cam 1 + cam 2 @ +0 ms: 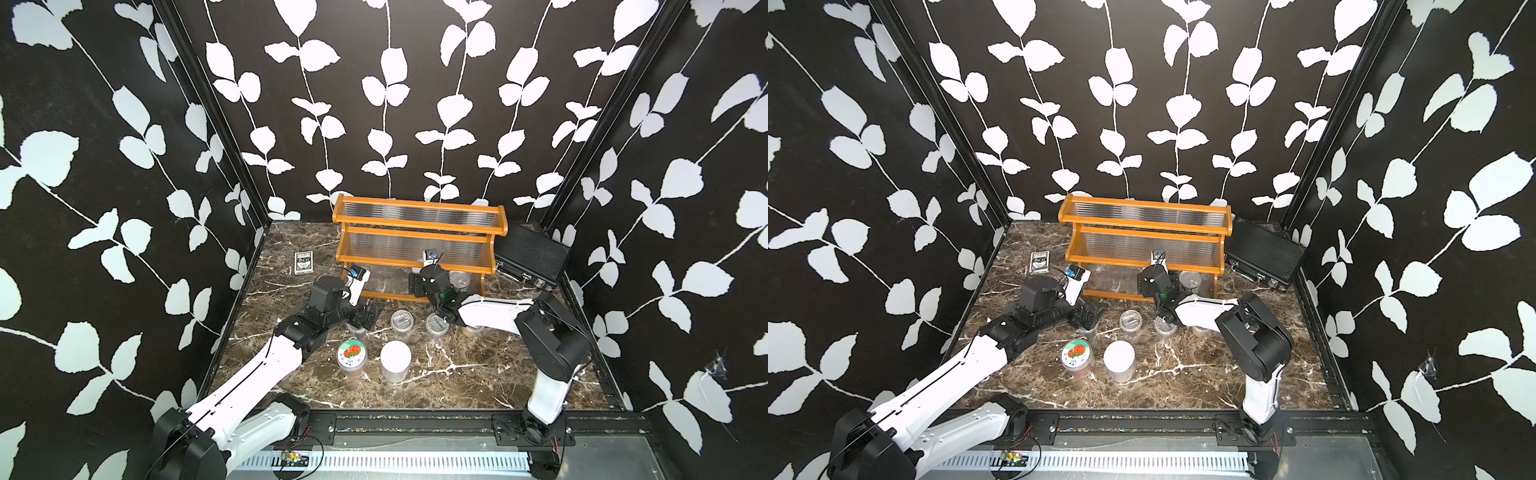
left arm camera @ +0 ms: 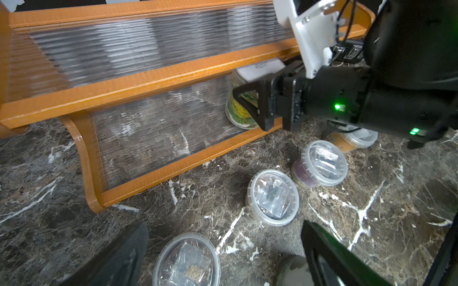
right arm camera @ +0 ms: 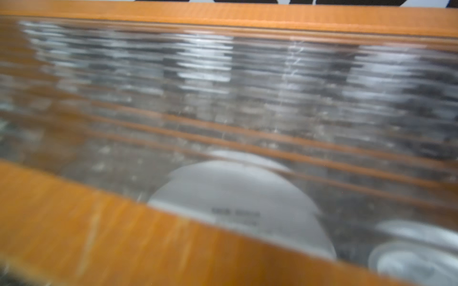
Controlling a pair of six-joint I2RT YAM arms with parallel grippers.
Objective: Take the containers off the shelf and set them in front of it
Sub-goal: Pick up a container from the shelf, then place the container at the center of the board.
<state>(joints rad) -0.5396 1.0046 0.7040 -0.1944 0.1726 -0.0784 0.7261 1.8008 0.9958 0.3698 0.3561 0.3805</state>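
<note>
The shelf (image 1: 419,245) stands at the back of the marble table (image 1: 478,374). On its lowest tier, toward the right arm's end, sits a yellow-labelled jar (image 2: 238,116) with a white lid. Just beside it, nearer that end of the shelf, is a tin (image 1: 459,281).

The right gripper (image 2: 241,89) reaches into this tier, and its near finger lies across the jar's side. The far finger is hidden behind the jar, so I cannot tell whether the jaws press on the jar or only flank it (the right wrist view is badly blurred and shows little more than the jar's lid and the tin's top past a shelf rail).

Just in front of the shelf, a row of clear cups (image 1: 403,321) stands on the table, each apart from the next. The left gripper (image 1: 368,316) hangs over the end cup (image 2: 187,260), the one on the left arm's side of the row. It is released, with its fingers spread wide to either side of the cup and not closed on it.

Farther out in front of the shelf, a strawberry-lid jar (image 1: 351,353) and a white-lid jar (image 1: 395,359) stand upright side by side, near each other but apart.

A card box (image 1: 303,262) marked "BCG" lies flat off the shelf's end on the left arm's side. A black ribbed case (image 1: 530,257) lies just beside the opposite end.
</note>
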